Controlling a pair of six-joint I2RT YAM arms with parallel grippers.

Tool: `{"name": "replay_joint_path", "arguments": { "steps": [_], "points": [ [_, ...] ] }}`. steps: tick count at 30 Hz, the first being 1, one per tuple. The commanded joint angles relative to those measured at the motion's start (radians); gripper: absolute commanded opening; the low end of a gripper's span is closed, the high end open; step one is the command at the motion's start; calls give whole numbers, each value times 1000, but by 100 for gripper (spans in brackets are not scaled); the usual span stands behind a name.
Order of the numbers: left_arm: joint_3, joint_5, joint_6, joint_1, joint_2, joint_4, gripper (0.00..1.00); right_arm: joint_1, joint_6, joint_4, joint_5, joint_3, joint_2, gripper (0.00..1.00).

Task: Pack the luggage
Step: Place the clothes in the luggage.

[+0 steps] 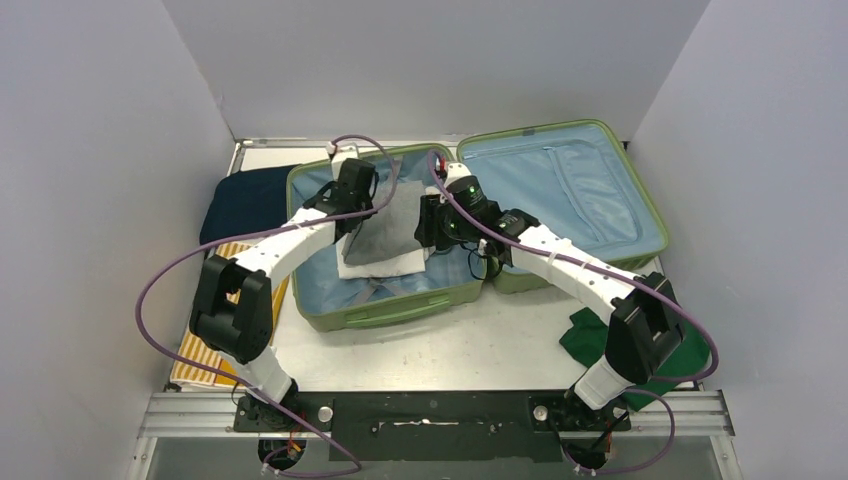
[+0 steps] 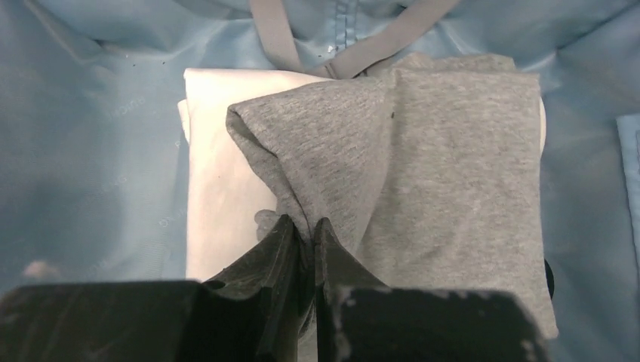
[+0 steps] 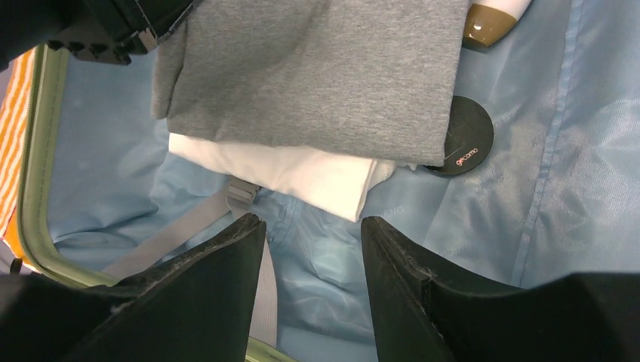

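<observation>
**Luggage lay open on the table; left tool pinched the grey garment**

The luggage [image 1: 390, 312] lay open and flat on the table [image 1: 450, 350], a little toward 12 o'clock from the centre of the top view. Its lid half spread toward 2 o'clock, blue lining up. In the deeper half, a grey garment [image 1: 385, 225] lay on top of a folded white garment [image 1: 385, 265].

The left gripper [image 2: 302, 226] was closed almost fully. Its two fingers pinched a raised fold of the grey garment at its edge, and the cloth rose in a peak from the stack to the tips. A grey strap [image 2: 272, 38] lay on the lining at 6 o'clock from the stack.

The right gripper [image 3: 313, 222] stood about half open and held nothing. It hung over bare lining at the 3 o'clock side of the stack, touching neither garment. A round black disc [image 3: 468, 136] showed partly under the grey garment's edge.

Outside the shell, a navy garment [image 1: 245, 200] lay at 9 o'clock, a striped cloth [image 1: 215, 330] at 8 o'clock, and a green cloth [image 1: 600, 340] at 4 o'clock.
</observation>
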Motion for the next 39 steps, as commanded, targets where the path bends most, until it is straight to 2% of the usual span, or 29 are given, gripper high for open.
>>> {"name": "replay_joint_path", "arguments": {
  "steps": [1, 2, 5, 7, 11, 15, 17, 19, 22, 24, 25, 32, 39],
  "points": [
    [9, -143, 58, -31, -22, 17, 0, 7, -9, 43, 25, -14, -40, 50],
    [10, -138, 44, -23, -15, 8, 7, 6, -6, 44, 23, -18, -41, 50],
    [9, -106, 7, 9, 6, -17, 45, 9, -1, 49, 24, -28, -53, 51],
    [15, -100, -14, 28, 8, -37, 63, 8, -3, 46, 25, -31, -60, 52],
    [42, -152, -6, 40, -20, -68, 79, 7, -6, 40, 26, -33, -74, 53],
    [82, -205, 17, 31, -69, -76, 83, 7, -9, 36, 25, -33, -77, 53],
    [60, -78, 29, 35, -101, -5, 81, 7, -11, 37, 26, -32, -76, 53],
    [35, 98, 18, 52, -108, 84, 71, 8, -10, 36, 25, -34, -76, 52],
    [59, 325, -33, 92, -35, 117, 34, 9, -4, 37, 22, -44, -85, 51],
    [83, 396, -64, 119, 31, 95, 9, 9, 2, 38, 21, -51, -100, 51],
    [82, 405, -86, 136, 54, 88, 0, 9, 2, 37, 21, -55, -108, 51],
    [-38, 418, -168, 220, 100, 92, 0, 8, 2, 32, 18, -84, -156, 50],
    [-31, 416, -165, 235, 172, 13, 0, 9, 5, 37, 8, -93, -177, 50]
  ]
}}
